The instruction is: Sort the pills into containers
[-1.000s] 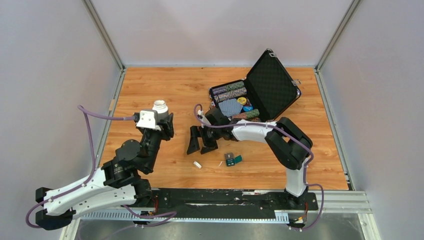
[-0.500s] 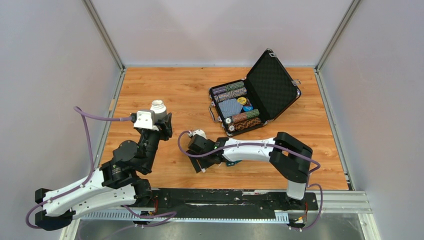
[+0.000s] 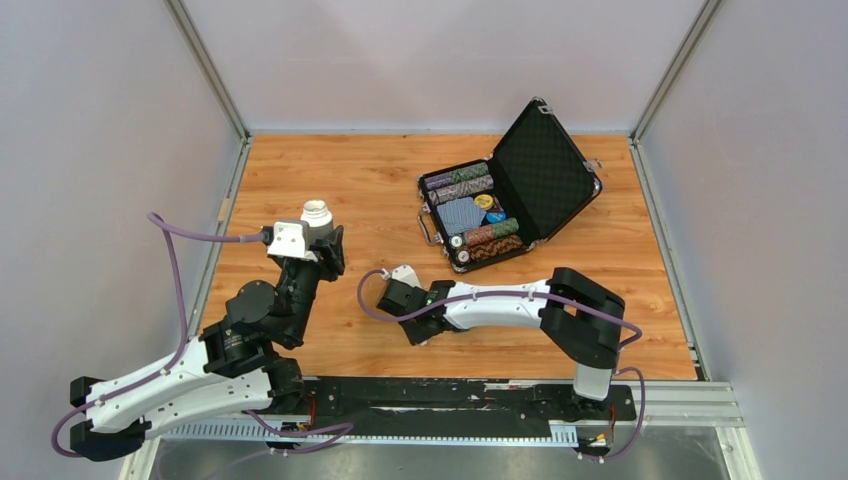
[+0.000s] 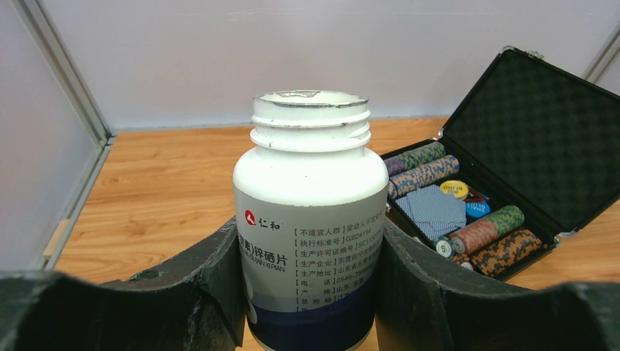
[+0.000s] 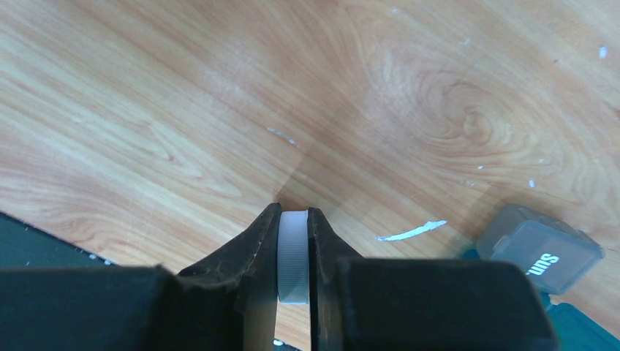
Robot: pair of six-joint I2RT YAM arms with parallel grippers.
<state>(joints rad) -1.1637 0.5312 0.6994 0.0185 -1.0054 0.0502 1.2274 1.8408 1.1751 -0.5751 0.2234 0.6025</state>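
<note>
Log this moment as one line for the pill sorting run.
left gripper shut on uncapped white bottle, upright | right gripper shut on small white ribbed piece, low over table | pill box nearby, untouched

My left arm reaches forward with its elbow raised, and my left claw (image 4: 311, 281) is clamped on both sides of an upright white bottle (image 4: 311, 183). My right arm stretches low across toward my left. My right claw (image 5: 294, 238) is pinched on a small white ribbed piece (image 5: 294, 274).
</note>
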